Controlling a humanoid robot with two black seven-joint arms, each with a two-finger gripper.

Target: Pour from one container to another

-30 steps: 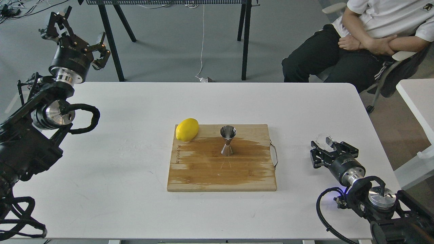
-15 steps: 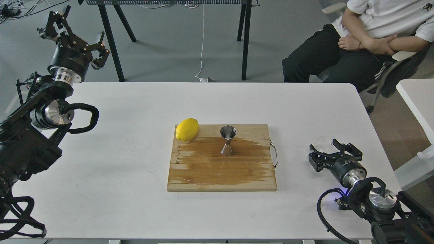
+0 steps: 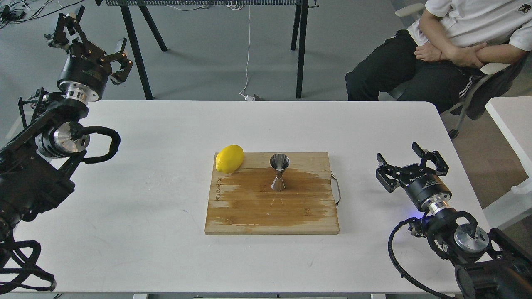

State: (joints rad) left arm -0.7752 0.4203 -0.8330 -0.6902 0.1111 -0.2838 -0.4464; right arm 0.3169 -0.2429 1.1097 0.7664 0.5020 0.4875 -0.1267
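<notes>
The steel jigger [image 3: 279, 172] stands upright on the wooden cutting board [image 3: 291, 216], near the board's middle back. The board's surface is dark and wet around it. My right gripper [image 3: 410, 162] hovers over the table to the right of the board, open, with nothing between its fingers. I cannot make out the clear glass cup; it is either hidden behind this gripper or too see-through to tell against the white table. My left gripper [image 3: 89, 39] is raised at the far left beyond the table's back edge, open and empty.
A yellow lemon [image 3: 229, 158] lies on the board's back left corner. The board has a metal handle [image 3: 336, 189] on its right side. A seated person [image 3: 449, 45] is beyond the table's back right corner. Another white table [image 3: 513, 124] stands at the right.
My right gripper set the glass cup down on the table, opened, and rose and shifted slightly right; the cup no longer shows. The left arm stayed still.
</notes>
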